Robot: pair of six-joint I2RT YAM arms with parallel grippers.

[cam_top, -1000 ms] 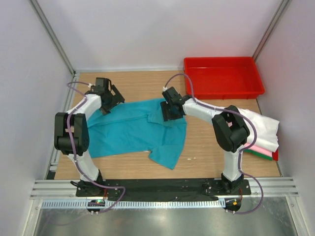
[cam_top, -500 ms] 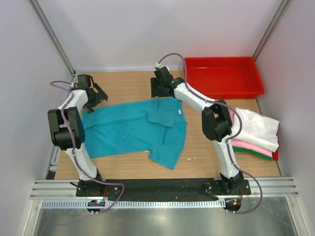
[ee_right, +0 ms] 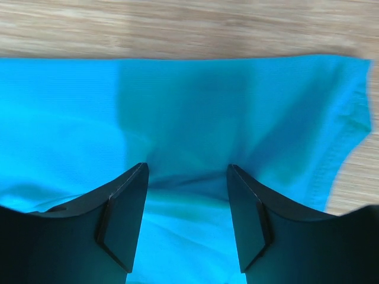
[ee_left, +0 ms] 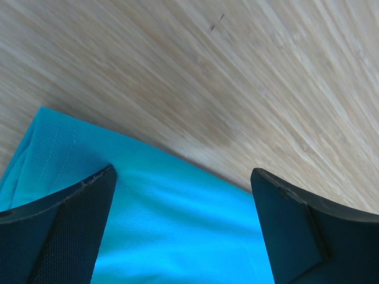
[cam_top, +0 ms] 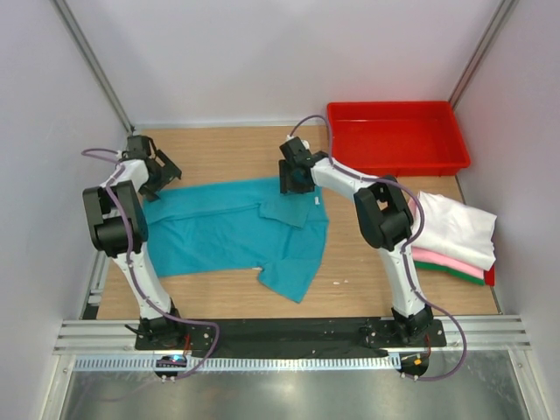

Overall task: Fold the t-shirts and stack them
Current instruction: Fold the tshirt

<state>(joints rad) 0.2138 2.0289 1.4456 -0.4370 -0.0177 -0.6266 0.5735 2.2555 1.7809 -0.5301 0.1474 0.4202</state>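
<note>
The teal t-shirt (cam_top: 232,229) lies spread on the wooden table, its small white neck label (cam_top: 316,202) near the far right. My left gripper (cam_top: 154,175) is open over the shirt's far left corner; in the left wrist view (ee_left: 183,177) the teal cloth (ee_left: 177,236) lies below the wide-apart fingers (ee_left: 65,231). My right gripper (cam_top: 293,180) is open at the shirt's far edge; in the right wrist view (ee_right: 186,171) the cloth (ee_right: 189,94) lies under and between the fingers (ee_right: 121,219). A folded stack with a white t-shirt (cam_top: 455,226) on top, then pink (cam_top: 442,260) and green, sits at the right.
A red plastic tray (cam_top: 395,156) stands at the back right, just behind the folded stack. The enclosure walls stand close on the left and right. Bare wood (cam_top: 227,144) shows behind the shirt and between the shirt and the stack.
Both grippers stayed near the shirt's far edge, the left one moving further left. The right one swung past the edge and came back onto it. The shirt's near sleeve shifted slightly left.
</note>
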